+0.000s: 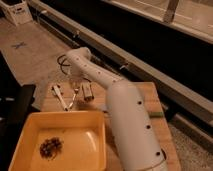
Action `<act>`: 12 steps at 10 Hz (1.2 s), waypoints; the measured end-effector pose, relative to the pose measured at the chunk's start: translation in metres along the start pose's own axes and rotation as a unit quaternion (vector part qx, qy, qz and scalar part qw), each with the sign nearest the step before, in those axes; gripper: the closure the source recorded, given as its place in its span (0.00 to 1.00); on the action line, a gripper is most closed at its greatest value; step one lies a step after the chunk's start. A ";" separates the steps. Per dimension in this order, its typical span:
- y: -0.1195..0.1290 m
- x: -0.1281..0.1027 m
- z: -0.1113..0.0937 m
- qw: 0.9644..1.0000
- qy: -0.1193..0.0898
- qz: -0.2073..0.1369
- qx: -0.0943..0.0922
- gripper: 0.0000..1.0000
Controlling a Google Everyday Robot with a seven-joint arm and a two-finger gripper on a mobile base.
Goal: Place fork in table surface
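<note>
On plank table surface, hand by fork, yellow tray, grey floor beyond

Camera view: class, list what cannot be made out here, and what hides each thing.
Gripper, camera view, by the table's far edge: any hold on the fork is too small to tell.
Clump in the tray: too small to identify.
Tray's near edge: cut off by the bottom edge.
Table's middle: hidden by the arm.
</note>
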 end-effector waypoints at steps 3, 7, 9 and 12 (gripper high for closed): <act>-0.002 0.008 0.013 1.000 -0.009 -0.012 -0.003 0.29; 0.001 0.018 0.025 1.000 -0.015 -0.015 -0.017 0.20; 0.000 0.022 0.030 1.000 -0.018 -0.016 -0.017 0.20; -0.008 0.024 0.032 0.999 -0.015 -0.025 -0.016 0.20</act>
